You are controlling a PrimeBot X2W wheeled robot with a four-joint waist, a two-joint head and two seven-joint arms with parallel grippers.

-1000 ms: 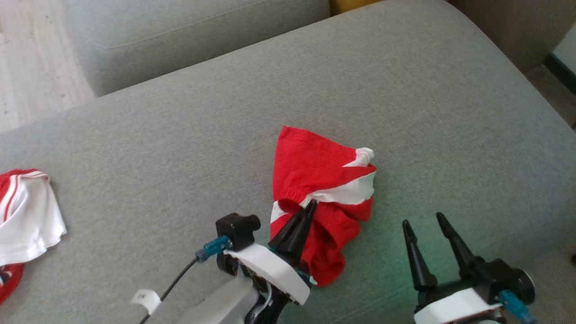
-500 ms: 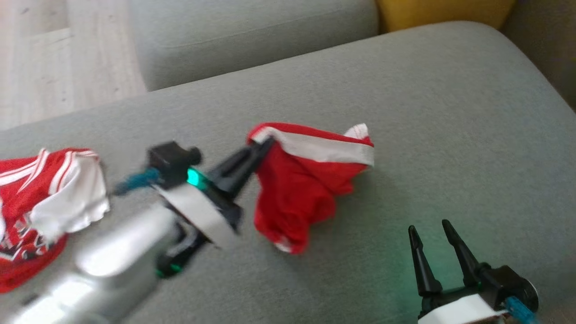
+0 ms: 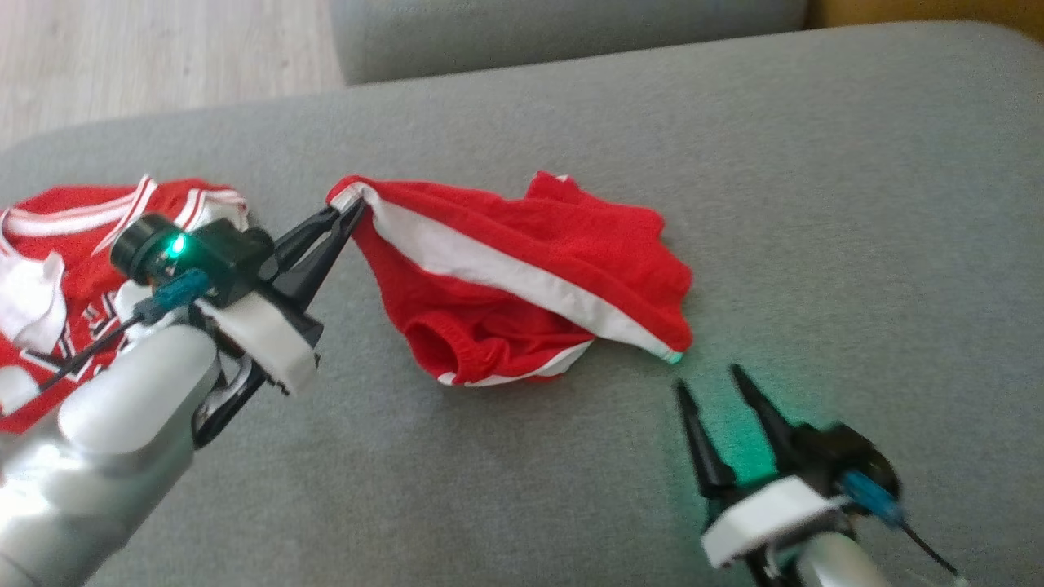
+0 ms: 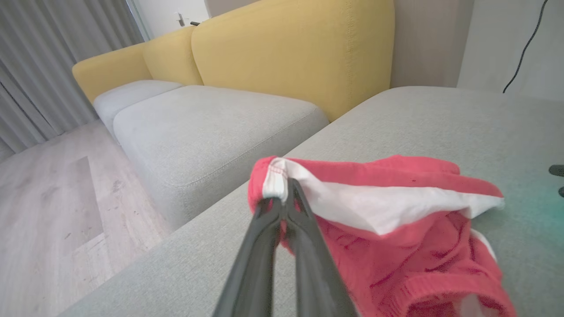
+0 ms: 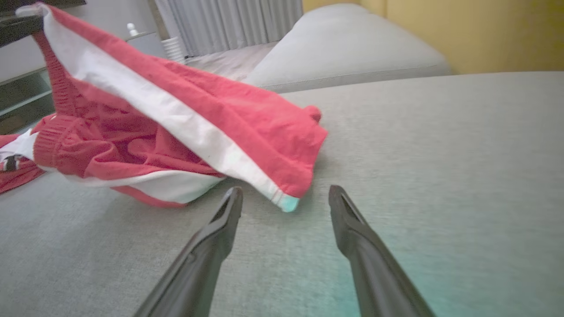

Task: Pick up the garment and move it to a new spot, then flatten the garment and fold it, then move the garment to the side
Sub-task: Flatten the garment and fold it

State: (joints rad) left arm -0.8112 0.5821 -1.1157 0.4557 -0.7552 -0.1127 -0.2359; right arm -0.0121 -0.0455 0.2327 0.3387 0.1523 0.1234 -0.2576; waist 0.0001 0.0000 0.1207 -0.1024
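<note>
At the head view's left edge, a second red-and-white cloth (image 3: 77,236) is cut off and partly hidden from you behind the left gripper (image 3: 356,207). Lower right, the right gripper (image 3: 708,377) is blurred. The garment (image 4: 396,207) runs off the left wrist view's bottom.

Each silver forearm (image 3: 106,440) carries a white collar (image 3: 261,338), a green-lit black camera (image 3: 147,244) and a teal plug (image 3: 175,287) with a thin cable (image 3: 90,349), and the left tool (image 3: 355,208) and right tool (image 3: 707,377) have long tapered black fingers (image 3: 701,444).
</note>
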